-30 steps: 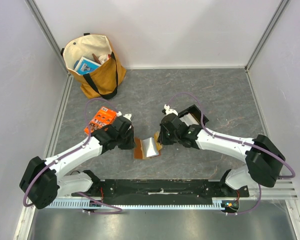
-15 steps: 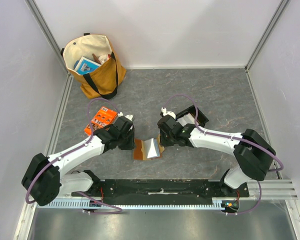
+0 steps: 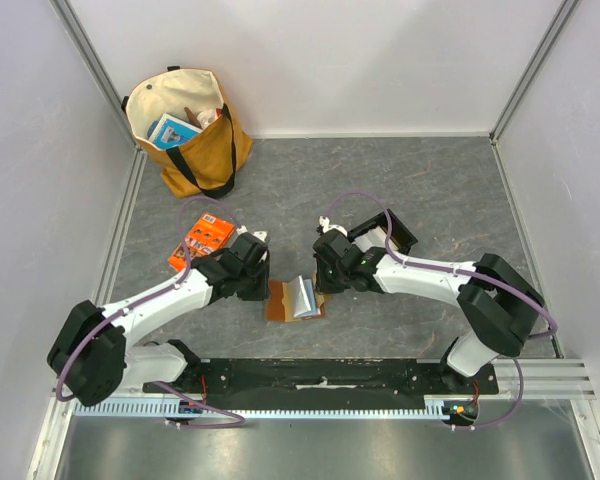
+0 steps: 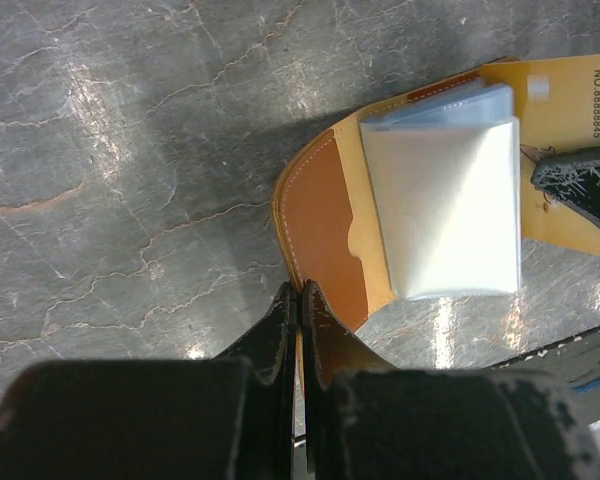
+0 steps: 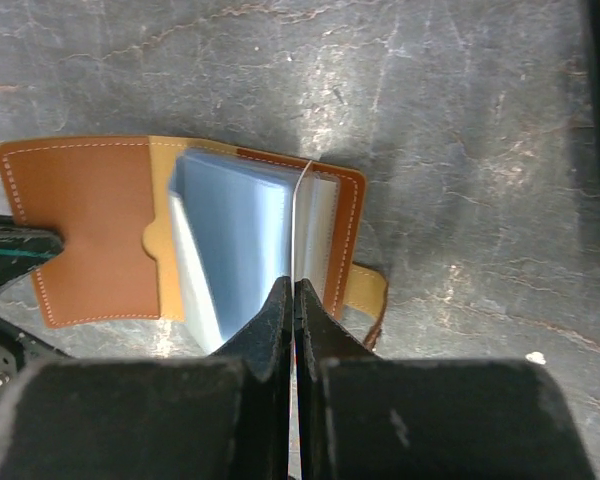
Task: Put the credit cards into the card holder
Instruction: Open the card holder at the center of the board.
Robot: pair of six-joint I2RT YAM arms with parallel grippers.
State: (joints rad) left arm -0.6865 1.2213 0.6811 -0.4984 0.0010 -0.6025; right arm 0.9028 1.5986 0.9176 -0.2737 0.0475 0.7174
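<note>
The card holder (image 3: 295, 298) lies open on the bench (image 3: 430, 180) between the two arms, its clear sleeves fanned upward. The left claw (image 4: 298, 300) is pinched narrow on the edge of the holder's brown left flap. The right claw (image 5: 291, 290) grips a yellow credit card (image 4: 565, 100) that stands on edge against the sleeves.

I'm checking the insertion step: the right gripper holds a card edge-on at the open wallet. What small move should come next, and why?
Probably ease the right gripper forward, sliding its credit card in among the clear sleeves. The card's edge meets the open card holder right beside those sleeves, and the left gripper pins the other cover.
</note>
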